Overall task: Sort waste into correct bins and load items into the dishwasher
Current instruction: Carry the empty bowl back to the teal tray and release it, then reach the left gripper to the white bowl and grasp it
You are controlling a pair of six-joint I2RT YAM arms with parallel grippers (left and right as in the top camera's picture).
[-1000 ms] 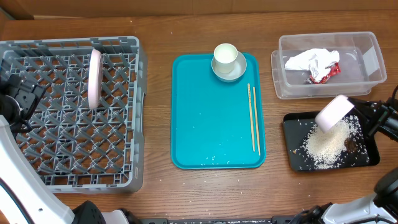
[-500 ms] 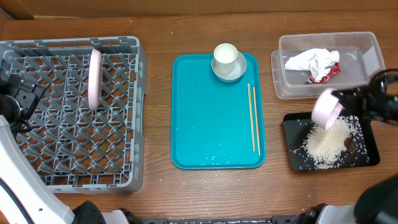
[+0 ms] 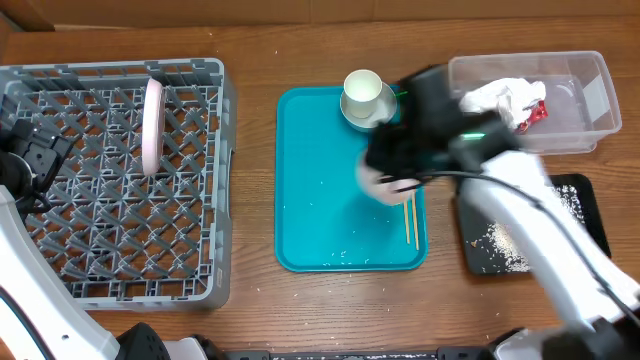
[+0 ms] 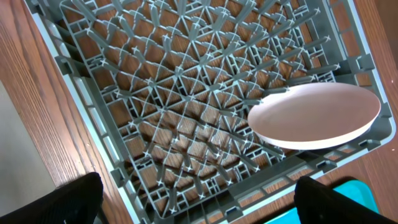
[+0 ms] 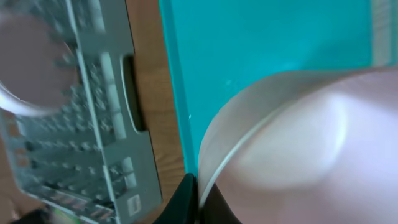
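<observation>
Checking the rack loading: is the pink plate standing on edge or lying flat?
On edge: from overhead the plate shows as a narrow upright sliver among the pegs of the dish rack.

We see a brown wooden table (image 3: 255, 150) with visible grain. Along its far edge runs a paler tan surface (image 3: 300, 8). Light falls evenly.

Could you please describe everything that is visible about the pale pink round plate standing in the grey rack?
The pale pink round plate looks smooth, plain and clean, perhaps ceramic or plastic, with a thin rim. It stands upright on its edge between the pegs of the large grey plastic lattice dish rack, in the rack's far half, right of centre in the overhead view. Its broad face is flat and unmarked. Only the rack touches it.
</observation>
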